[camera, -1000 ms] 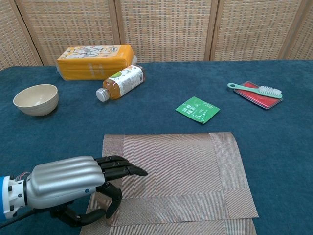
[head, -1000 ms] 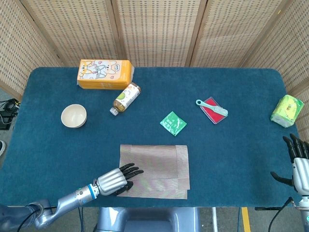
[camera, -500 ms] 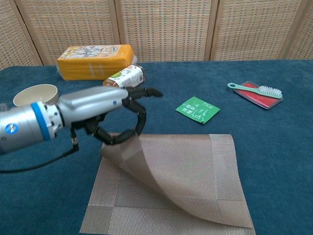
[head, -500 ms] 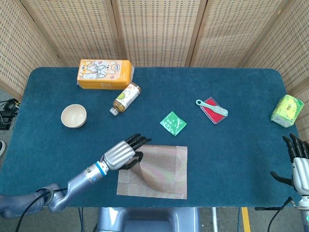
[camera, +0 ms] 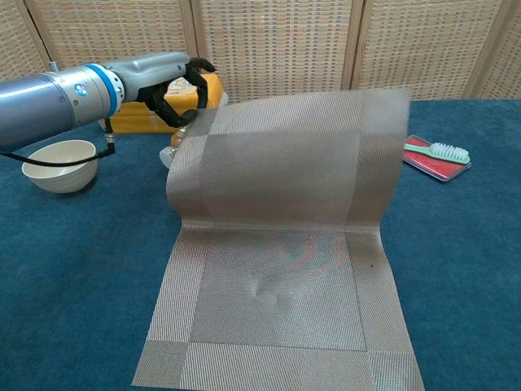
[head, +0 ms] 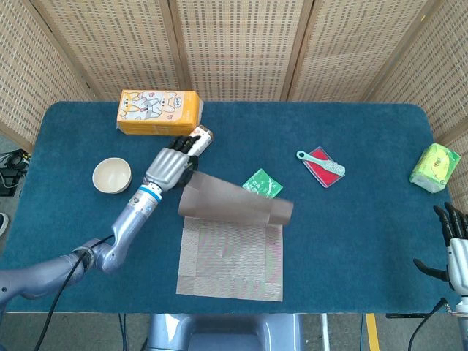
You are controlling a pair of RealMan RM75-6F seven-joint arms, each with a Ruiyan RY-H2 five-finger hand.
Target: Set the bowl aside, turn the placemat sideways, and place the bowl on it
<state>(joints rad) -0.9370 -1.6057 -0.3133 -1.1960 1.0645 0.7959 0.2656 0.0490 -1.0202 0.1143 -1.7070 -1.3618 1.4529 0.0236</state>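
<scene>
Placemat (head: 230, 241): one, its far half being lifted by the left hand (head: 170, 164), which is pinching a corner; one bowl (head: 111, 175) is sitting at left on the blue table (head: 365, 219). Right hand (head: 455, 245) is hanging open-fingered. Chest view: mat (camera: 277, 244) is standing curled, wicker screens (camera: 277, 41) behind.

orange tissue pack (head: 159, 112), bottle (head: 198, 139), green packet (head: 263, 183), perhaps brush (head: 320, 162)

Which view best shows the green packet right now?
The head view: the green packet shows just beyond the lifted placemat, partly covered by its raised edge. In the chest view the raised placemat, held up by the left hand, hides the packet completely.
</scene>
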